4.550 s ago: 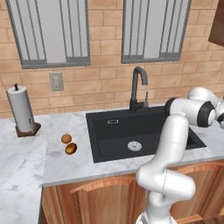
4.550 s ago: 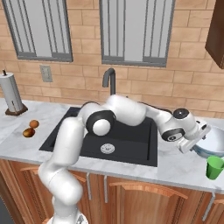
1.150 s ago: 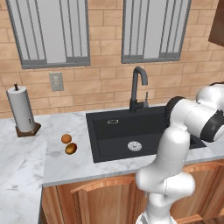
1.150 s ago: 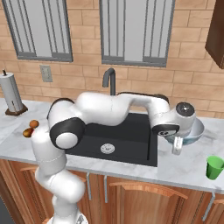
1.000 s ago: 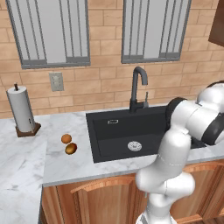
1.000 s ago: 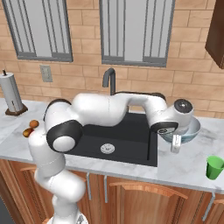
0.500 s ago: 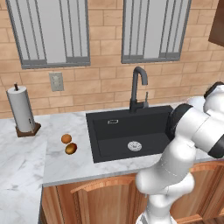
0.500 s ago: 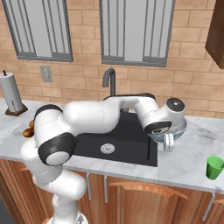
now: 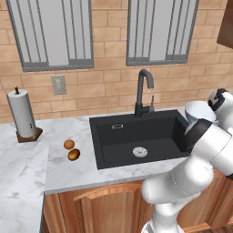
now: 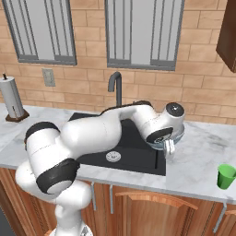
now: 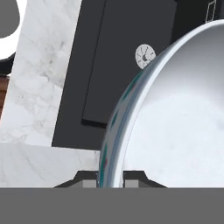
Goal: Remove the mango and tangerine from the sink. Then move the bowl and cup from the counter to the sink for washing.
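My gripper (image 10: 168, 148) is shut on the rim of the pale bluish-white bowl (image 10: 177, 134) and holds it above the right edge of the black sink (image 10: 133, 154). In the hand view the bowl's rim (image 11: 114, 131) runs up from between the finger tips of the gripper (image 11: 109, 177), with the bowl (image 11: 179, 118) to the right and the sink (image 11: 118, 65) with its silver drain (image 11: 145, 55) beyond. The mango (image 9: 73, 154) and the tangerine (image 9: 68, 144) lie side by side on the counter (image 9: 59, 170) left of the sink (image 9: 136, 136). The green cup (image 10: 226, 176) stands on the counter at the far right.
A black gooseneck tap (image 9: 143, 91) stands behind the sink. A paper towel roll (image 9: 22, 113) stands at the back left of the counter. A brick wall with windows closes off the back. My own arm (image 10: 92, 133) arches over the sink's left part.
My arm has swung left with the bowl, from over the counter on the right to over the sink's right edge. The fruits and the cup have not moved.
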Tool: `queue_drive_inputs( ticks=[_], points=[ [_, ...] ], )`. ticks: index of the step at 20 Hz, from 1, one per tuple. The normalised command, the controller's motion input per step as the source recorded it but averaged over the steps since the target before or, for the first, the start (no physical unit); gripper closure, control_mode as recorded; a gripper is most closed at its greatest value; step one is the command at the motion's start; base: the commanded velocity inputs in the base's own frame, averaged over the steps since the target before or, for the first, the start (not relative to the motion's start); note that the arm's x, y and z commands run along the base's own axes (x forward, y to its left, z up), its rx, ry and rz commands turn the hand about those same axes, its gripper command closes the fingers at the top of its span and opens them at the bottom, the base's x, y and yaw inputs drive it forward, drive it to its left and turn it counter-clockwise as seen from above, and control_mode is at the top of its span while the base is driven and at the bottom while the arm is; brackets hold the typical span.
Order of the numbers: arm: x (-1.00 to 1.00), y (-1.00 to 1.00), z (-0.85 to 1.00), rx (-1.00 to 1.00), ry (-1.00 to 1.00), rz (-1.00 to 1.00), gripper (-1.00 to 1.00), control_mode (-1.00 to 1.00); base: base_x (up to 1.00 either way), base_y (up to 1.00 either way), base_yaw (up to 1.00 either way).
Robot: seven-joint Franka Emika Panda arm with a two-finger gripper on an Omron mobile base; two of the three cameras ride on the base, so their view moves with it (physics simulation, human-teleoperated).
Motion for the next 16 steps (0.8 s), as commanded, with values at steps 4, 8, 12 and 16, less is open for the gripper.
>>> queue_drive_inputs(
  ticks=[4,8,12,16],
  points=[
    [0.05,0.33,0.00,0.00,0.00,0.09,1.00,-1.00,0.00,0.00,0.00],
    [0.07,0.31,-0.01,0.00,0.00,0.09,1.00,-1.00,0.00,0.00,0.00],
    [0.10,0.29,-0.04,0.00,0.02,0.09,1.00,-1.00,0.00,0.00,0.00],
    [0.14,0.29,-0.08,0.00,0.06,0.09,1.00,-1.00,0.00,0.00,0.00]
  ],
)
